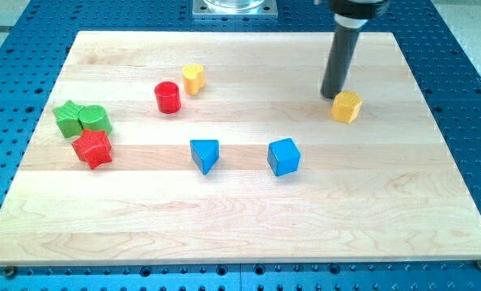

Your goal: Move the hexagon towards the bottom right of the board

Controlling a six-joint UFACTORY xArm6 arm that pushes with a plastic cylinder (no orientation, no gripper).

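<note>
Hexagon (347, 106) has my tip (332, 95) touching its upper-left side. Below and right of it, bare board (402, 202) to the corner. Nearest obstacle: blue cube (284, 157), down-left. Blue triangle (205, 154) farther left. Other blocks well apart, left half.

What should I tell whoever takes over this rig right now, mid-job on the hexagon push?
My tip is down on the board, just to the upper left of the yellow hexagon, close against it or touching; I cannot tell which.
The hexagon sits in the board's upper right area, well short of the bottom right corner, so most of the move is left.
Suggested next move: push it down and toward the view's right. That path looks free of blocks.
The blue cube is the closest block, toward the view's lower left of the hexagon, off that line. The other blocks lie farther to the view's left.
</note>
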